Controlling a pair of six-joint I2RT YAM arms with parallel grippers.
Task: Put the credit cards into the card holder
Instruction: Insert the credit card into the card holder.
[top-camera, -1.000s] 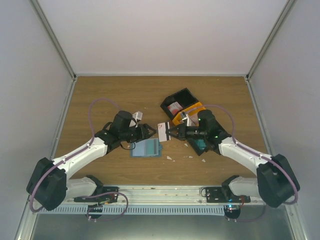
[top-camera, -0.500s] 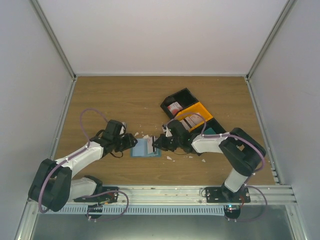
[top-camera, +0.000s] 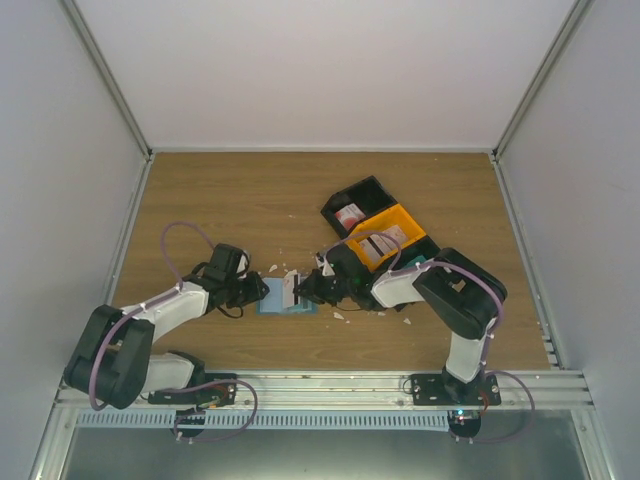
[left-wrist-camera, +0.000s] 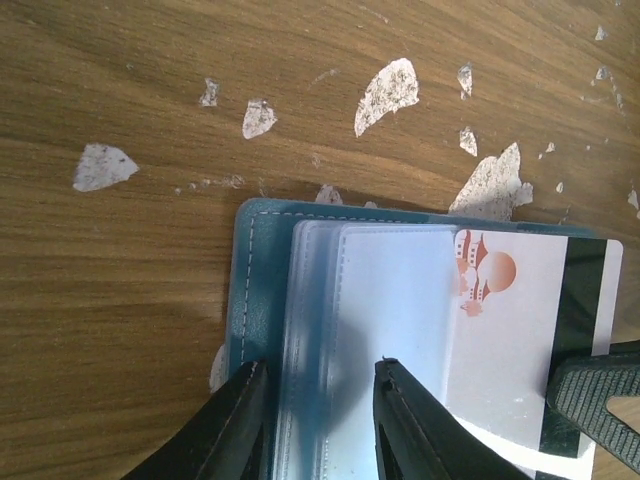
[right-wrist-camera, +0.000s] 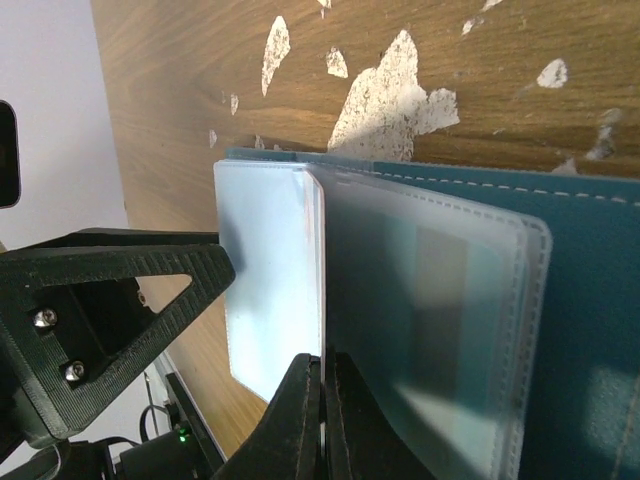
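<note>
Scanning from above: left claw (top-camera: 260, 292) and right claw (top-camera: 304, 290) face each other, tips apart, over the card holder (top-camera: 275, 304), which lies flat on the surface (top-camera: 230, 200) between them. A pale credit card (top-camera: 291, 290) sits at the right claw's tips. A black-and-orange tray (top-camera: 372, 218) lies behind the right claw.

Left wrist: left claw (left-wrist-camera: 320, 400) has its fingers apart, with a stretch of the holder's clear pocket stack between them. The tips lie over the near edge of the card holder (left-wrist-camera: 255, 270); whether they press down, cannot tell. Ahead and right of the tips lies the credit card (left-wrist-camera: 520, 330), white with a reddish print and a dark stripe. Its leading edge is at the sleeve, over or under not clear. White scraps (left-wrist-camera: 390, 90) litter the surface beyond.

Right wrist: right claw (right-wrist-camera: 322, 420) has its fingers together, clamped on the card's edge. The credit card (right-wrist-camera: 268, 290) stands just ahead of the tips, beside the frosted pocket sleeve (right-wrist-camera: 430, 330) of the card holder (right-wrist-camera: 600, 300).

Judgement: insertion step, card at a pocket mouth and not seated. Next move calls for sliding the card toward the left claw, kept flat to the slot, while that claw steadies the holder.
</note>
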